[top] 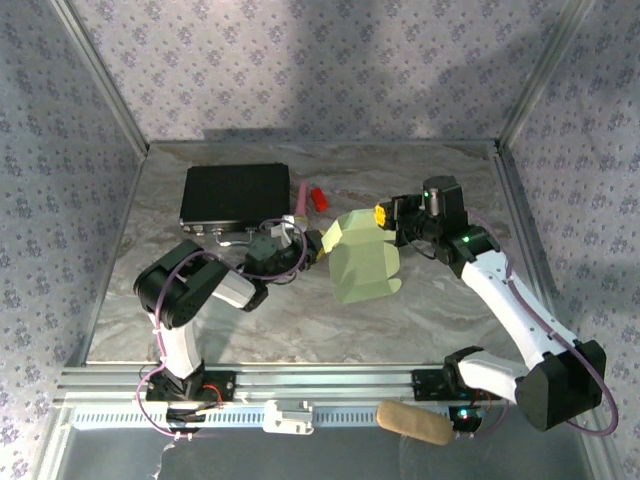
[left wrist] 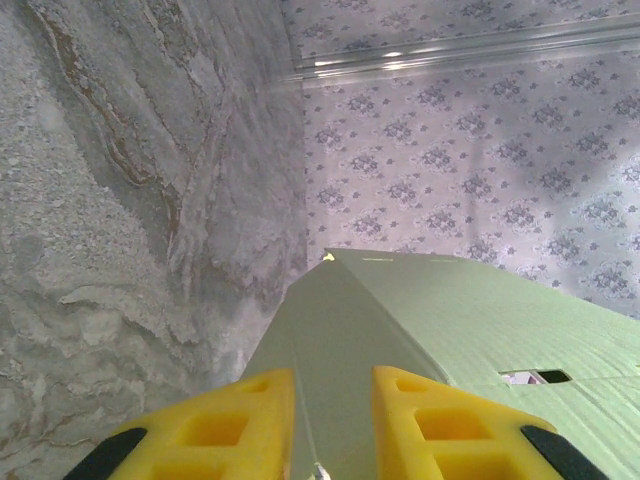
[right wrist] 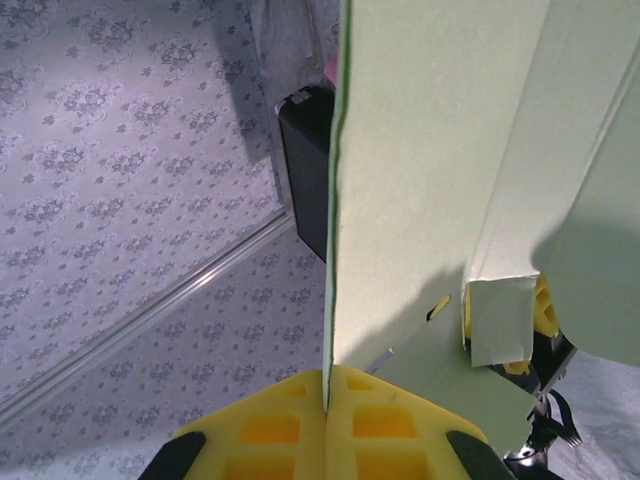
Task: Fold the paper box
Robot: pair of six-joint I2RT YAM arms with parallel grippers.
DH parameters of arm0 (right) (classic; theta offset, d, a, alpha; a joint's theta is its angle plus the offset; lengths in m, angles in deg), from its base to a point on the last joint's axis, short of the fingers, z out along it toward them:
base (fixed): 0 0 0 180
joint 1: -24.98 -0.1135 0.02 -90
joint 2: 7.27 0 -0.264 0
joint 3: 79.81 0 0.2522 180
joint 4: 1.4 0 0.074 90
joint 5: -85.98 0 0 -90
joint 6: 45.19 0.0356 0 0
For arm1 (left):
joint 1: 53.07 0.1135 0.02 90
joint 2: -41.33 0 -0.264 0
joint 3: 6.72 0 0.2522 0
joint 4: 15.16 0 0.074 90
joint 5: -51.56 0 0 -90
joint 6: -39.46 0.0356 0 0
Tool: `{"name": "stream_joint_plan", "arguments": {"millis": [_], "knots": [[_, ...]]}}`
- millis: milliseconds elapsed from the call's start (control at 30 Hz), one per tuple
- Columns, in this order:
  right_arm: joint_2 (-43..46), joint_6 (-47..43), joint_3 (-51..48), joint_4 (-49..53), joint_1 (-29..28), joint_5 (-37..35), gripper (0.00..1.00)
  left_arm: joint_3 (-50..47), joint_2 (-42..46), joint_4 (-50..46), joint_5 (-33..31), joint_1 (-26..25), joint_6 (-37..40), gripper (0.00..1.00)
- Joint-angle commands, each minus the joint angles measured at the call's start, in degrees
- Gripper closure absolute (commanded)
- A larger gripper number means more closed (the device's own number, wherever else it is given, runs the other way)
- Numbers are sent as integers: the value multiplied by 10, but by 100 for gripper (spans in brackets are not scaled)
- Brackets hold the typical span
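Only my right tool holds the pale light-green thin-card paper box, over the grey marbled counter. My left tool is at the box's left side. My right tool is at its far right corner, so the box sits directly between the 2. I cannot tell whether its lower edge touches the counter.

My left tool is only partly open, with the folded ridge of card between its yellow fingers. The card does not fill the gap from 1 finger to the other, so I do not have hold of the box there. Ahead of this tool and to its right, the card spreads into a flat creased panel with 1 small slot cut through it.

My right tool is closed all the way. Its 2 yellow fingers meet on the thin edge of an upright panel and pinch it. Just to the right of this tool a small folded tab stands off the panel.

The paper box is half formed, with panels bent up along their creases and flaps loose. I cannot see into it from any side.

A flat black rectangular box lies on the counter beyond my left tool and a little to its left, apart from the paper box. Its top is closed, so its contents are hidden. A thin pink stick and a small red piece lie just beside its right end, beyond my left tool.
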Motion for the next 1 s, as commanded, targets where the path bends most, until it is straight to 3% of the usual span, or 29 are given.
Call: {"name": "stream_joint_plan", "arguments": {"millis": [0, 300, 967], "knots": [[6, 9, -12, -10, 11, 15, 100, -12, 10, 57, -23, -12, 6, 73], [8, 10, -20, -10, 34, 27, 100, -54, 42, 58, -37, -19, 19, 69], [1, 19, -24, -19, 41, 36, 100, 8, -3, 58, -17, -38, 11, 66]]}}
